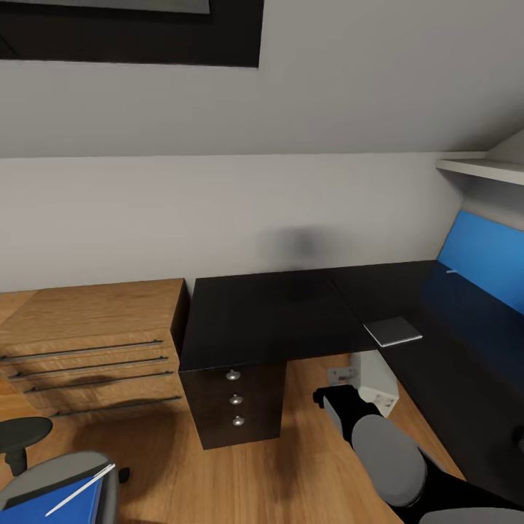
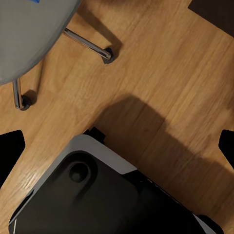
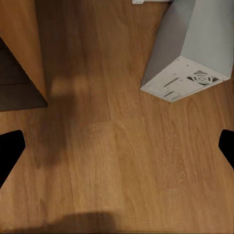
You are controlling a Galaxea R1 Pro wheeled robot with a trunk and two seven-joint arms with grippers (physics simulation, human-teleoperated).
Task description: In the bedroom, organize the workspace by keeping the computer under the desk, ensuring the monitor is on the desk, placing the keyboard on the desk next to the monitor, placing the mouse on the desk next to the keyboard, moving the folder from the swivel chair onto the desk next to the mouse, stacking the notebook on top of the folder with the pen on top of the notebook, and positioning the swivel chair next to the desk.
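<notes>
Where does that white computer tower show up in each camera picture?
Head view: the computer stands under the desk, right of centre.
Right wrist view: upper right corner, standing on the wood floor.
Left wrist view: the swivel chair and floor instead.
Shared landmark: the wood floor.

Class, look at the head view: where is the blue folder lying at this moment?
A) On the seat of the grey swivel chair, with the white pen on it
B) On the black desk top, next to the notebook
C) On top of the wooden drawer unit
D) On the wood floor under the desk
A: the folder lies on the swivel chair seat, with the pen across it.
</notes>
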